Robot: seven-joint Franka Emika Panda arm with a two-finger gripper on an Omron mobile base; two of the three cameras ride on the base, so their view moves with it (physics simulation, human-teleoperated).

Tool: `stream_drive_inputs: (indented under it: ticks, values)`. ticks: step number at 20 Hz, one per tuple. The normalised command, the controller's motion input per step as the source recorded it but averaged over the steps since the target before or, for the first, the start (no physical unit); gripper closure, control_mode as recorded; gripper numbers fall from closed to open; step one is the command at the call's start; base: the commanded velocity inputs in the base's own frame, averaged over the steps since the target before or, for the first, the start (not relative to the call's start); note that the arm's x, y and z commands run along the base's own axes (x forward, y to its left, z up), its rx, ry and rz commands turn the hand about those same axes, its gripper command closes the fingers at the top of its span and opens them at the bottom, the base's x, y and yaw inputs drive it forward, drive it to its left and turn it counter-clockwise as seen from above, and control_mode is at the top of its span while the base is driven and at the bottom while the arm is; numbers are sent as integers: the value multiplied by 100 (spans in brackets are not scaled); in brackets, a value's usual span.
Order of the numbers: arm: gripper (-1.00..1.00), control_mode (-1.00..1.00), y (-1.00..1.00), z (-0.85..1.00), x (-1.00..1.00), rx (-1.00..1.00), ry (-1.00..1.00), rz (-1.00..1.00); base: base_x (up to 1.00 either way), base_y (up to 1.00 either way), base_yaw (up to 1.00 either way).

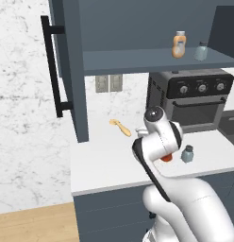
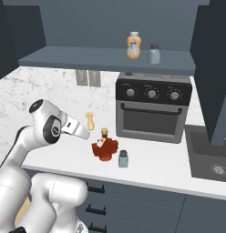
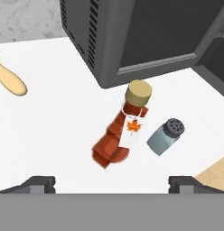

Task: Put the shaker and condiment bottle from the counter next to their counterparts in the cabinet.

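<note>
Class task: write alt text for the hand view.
A slim dark red-brown ribbed bottle with a tan cap stands on a white countertop beside a small blue-grey shaker, before a black toaster oven. The open gripper hovers above; a tan utensil lies left.

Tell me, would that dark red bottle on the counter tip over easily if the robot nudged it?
Probably. The condiment bottle is tall and slim on a small base, so a push near its tan cap would likely topple it. Its ribbed sides may aid grip. The shaker close beside it could get knocked.
</note>
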Motion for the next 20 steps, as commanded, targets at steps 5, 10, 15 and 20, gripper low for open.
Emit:
stream_drive_inputs:
  ticks: [5,10,15,20]
  values:
    - [-100,-100,0,-30,0,-3,-3,-1,0,0,0]
    - [-100,-100,0,-20,0,-2,-3,-4,0,0,0]
    - [-100,-100,0,-27,0,-2,-4,-3,0,0,0]
    - [-100,-100,-1,-7,0,0,-2,-4,0,0,0]
